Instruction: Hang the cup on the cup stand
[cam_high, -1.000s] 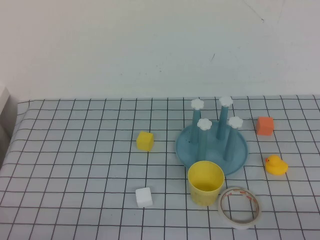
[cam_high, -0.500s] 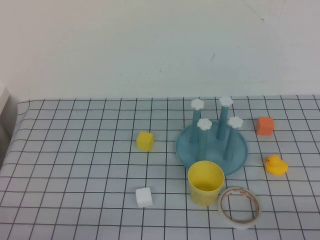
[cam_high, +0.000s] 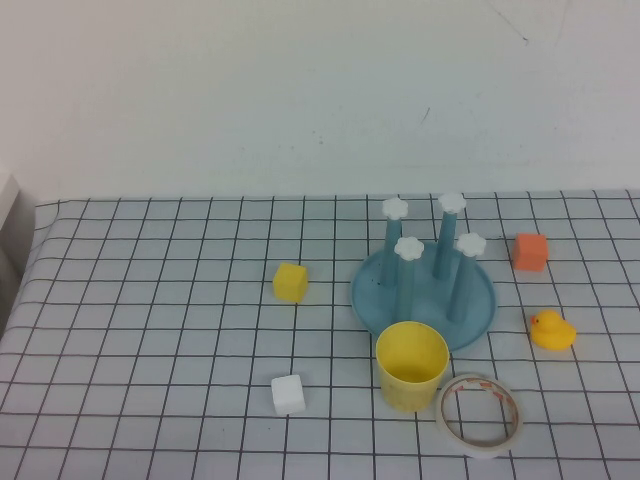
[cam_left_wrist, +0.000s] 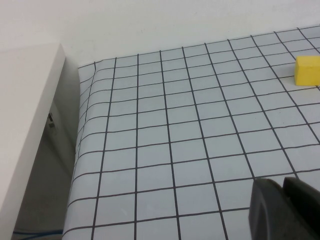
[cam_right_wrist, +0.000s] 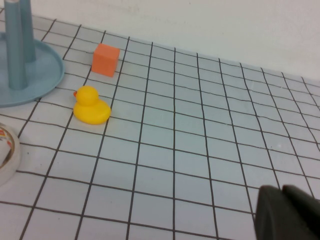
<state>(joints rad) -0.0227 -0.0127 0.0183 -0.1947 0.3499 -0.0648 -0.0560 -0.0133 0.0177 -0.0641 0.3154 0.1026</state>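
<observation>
Cup (cam_high: 411, 365) stands upright on the table (cam_high: 150, 300), just in front of the cup stand (cam_high: 423, 290). Tape ring (cam_high: 480, 414) lies touching the cup's right; duck (cam_high: 551, 330) and a cube (cam_high: 529, 251) right of the stand. Two more cubes (cam_high: 290, 282) (cam_high: 287, 394) sit left.

Grid-patterned cloth (cam_left_wrist: 190, 130) seen spread over table. Yellow cube (cam_left_wrist: 307, 70) set on cloth, far from left gripper (cam_left_wrist: 283, 210). Gripper fingers pressed together, well above cloth. White panel (cam_left_wrist: 25, 115) beside cloth edge.

No change from the earlier pictures: nothing moved, shifted, arrived or left anywhere on the counter (cam_high: 150, 300).
</observation>
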